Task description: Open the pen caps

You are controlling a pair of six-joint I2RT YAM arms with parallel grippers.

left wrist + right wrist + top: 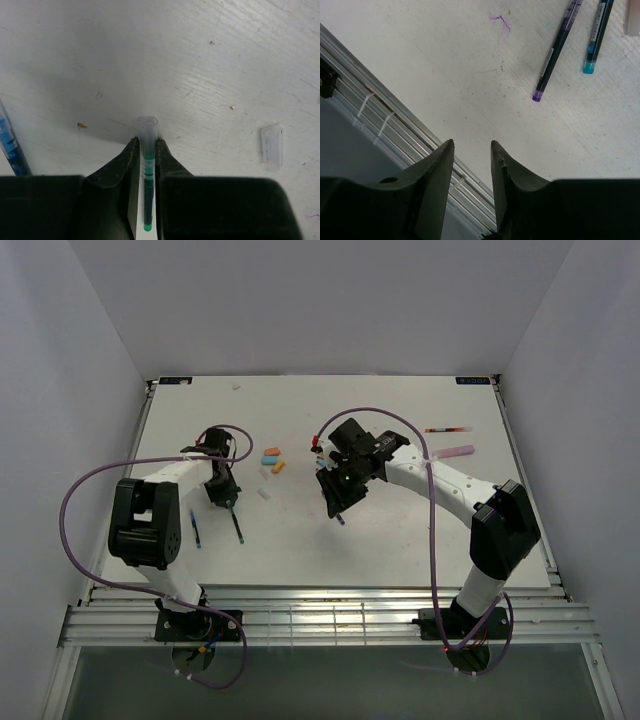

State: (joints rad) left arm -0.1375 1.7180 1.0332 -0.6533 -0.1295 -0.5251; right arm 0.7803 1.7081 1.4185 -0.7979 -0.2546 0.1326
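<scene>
The left pincer (pixel 146 141) is clamped on a thin green pen (pixel 148 200) — its clear cap (pixel 148 126) juts out ahead at twelve o'clock, still fitted. A loose clear cap (pixel 272 146) lies on the worktop (pixel 200 60) at three o'clock. The right pincer (pixel 472 145) stands apart, holding nothing — a purple-tipped pen (pixel 555 52) lies at one o'clock.

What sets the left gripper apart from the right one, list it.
The left gripper is shut on a green pen; the right gripper stands open. The left gripper holds something; the right gripper holds nothing. Both have black fingers over the white table.
</scene>
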